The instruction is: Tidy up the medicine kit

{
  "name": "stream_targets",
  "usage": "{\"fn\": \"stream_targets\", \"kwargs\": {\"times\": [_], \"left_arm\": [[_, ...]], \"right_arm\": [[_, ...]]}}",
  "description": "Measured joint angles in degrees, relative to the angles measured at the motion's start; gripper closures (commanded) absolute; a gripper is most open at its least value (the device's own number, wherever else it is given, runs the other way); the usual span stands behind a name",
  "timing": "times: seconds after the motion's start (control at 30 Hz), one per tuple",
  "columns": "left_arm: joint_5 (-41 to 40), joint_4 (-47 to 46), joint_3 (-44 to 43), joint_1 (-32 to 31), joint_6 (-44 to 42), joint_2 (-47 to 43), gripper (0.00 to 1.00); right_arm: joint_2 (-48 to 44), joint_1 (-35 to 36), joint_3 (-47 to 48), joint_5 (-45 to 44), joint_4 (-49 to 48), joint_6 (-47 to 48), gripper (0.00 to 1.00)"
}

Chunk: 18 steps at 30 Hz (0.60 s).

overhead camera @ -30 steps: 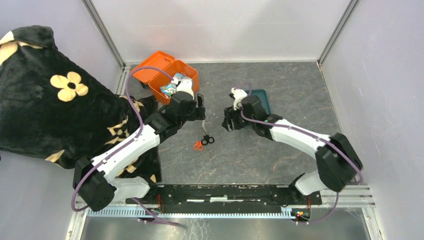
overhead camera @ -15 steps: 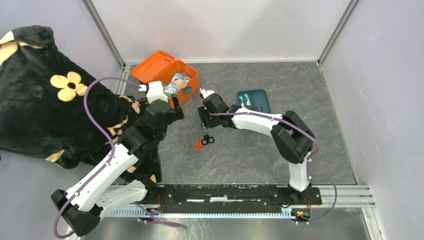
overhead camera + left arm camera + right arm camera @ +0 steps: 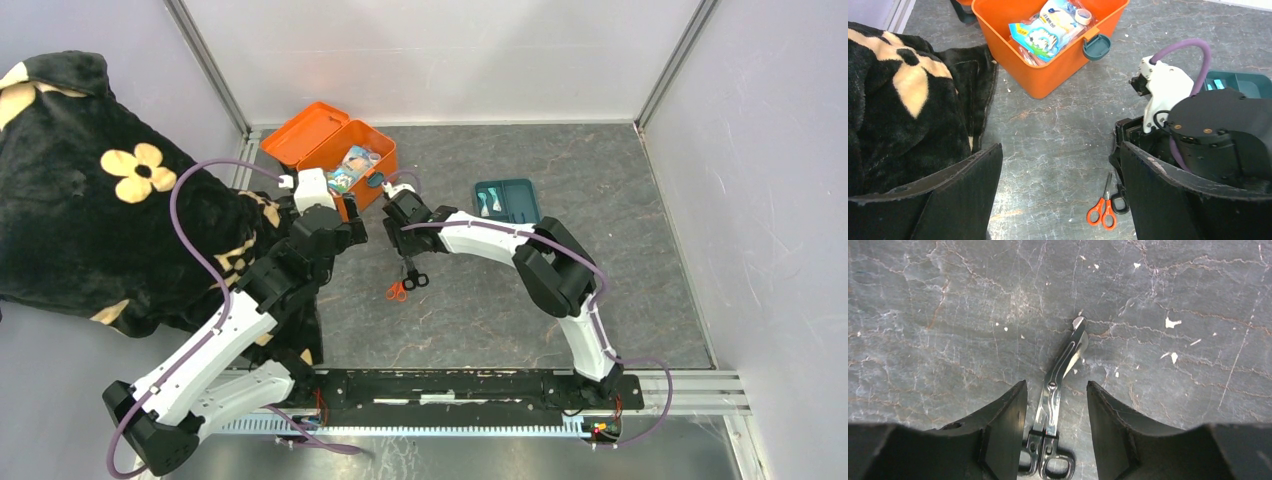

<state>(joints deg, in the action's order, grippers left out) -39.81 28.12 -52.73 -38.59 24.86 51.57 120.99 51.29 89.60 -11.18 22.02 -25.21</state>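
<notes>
The orange medicine kit point(image 3: 388, 160) stands open at the back left, lid point(image 3: 305, 130) laid back, with packets point(image 3: 350, 165) inside. In the left wrist view the kit point(image 3: 1048, 75) shows its teal latch point(image 3: 1096, 46). Black-handled scissors point(image 3: 412, 272) and orange-handled scissors point(image 3: 397, 291) lie side by side on the floor. My right gripper point(image 3: 402, 240) is open and low over the black-handled scissors point(image 3: 1062, 365), its fingers either side of the blades. My left gripper point(image 3: 350, 228) is open and empty just in front of the kit, above bare floor point(image 3: 1060, 150).
A teal compartment tray point(image 3: 507, 200) lies to the right of the kit. A black blanket with cream flowers point(image 3: 90, 190) covers the left side, close to my left arm. Grey walls enclose the floor. The orange scissors point(image 3: 1103, 212) lie near my right gripper.
My right gripper has swung left from the teal tray to over the scissors. My left gripper has drawn back from the kit toward the blanket side.
</notes>
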Motion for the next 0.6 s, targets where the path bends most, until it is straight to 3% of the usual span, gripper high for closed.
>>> {"fn": "stream_targets", "kwargs": {"times": [0.27,0.4,0.6], "left_arm": [[0.1,-0.6,0.1,0.0,0.0,-0.7,0.07],[0.6,-0.9,0.3,0.0,0.0,-0.9,0.07],[1.0,-1.3,0.4,0.0,0.0,-1.2,0.07]], "right_arm": [[4.3,0.6,3.9,-1.9,2.8,1.0,0.53],[4.5,0.9,4.1,-3.2,3.1,1.3,0.69],[2.8,0.7,0.7,-2.6,0.5,0.9,0.82]]}}
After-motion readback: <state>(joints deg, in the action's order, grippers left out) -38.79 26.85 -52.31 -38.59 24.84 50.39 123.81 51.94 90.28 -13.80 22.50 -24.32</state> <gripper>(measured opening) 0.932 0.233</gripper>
